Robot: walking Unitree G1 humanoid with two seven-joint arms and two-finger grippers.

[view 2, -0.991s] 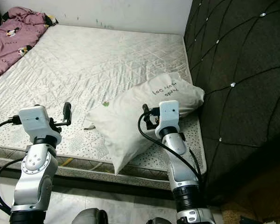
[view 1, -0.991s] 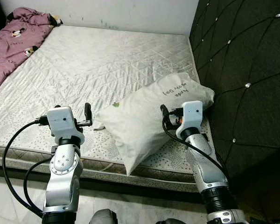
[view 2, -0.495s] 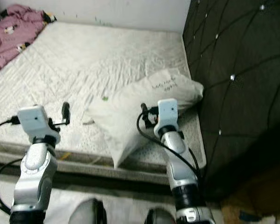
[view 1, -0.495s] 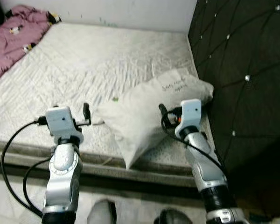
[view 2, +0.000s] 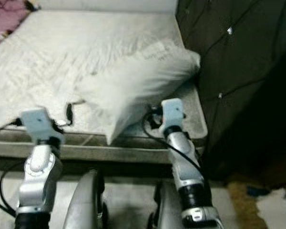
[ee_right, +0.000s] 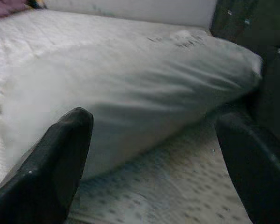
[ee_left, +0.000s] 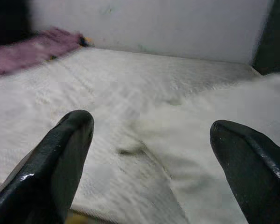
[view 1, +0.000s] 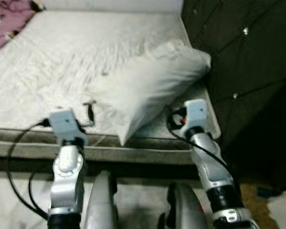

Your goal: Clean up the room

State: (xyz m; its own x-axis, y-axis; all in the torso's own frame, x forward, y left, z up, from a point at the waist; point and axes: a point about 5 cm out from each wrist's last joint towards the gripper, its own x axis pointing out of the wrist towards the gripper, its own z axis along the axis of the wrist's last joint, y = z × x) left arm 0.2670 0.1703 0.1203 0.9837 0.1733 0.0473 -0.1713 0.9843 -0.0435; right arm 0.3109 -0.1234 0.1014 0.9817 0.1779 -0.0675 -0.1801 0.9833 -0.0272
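- The pillow [view 1: 148, 81] is lying on the mattress [view 1: 47, 71], beside the dark headboard [view 1: 238, 47].
- The left gripper [ee_left: 151, 154] and the right gripper [ee_right: 154, 154] are hovering before it, fingers wide, holding nothing.

A white pillow [view 1: 148, 81] lies on the mattress [view 1: 62, 57], on the side near the dark padded headboard [view 1: 238, 47]. It lies diagonally, with one end touching the headboard and one pointed corner reaching toward the front edge of the mattress. Its cover is a little wrinkled, and some dark writing on top near the headboard end is too blurred to read.
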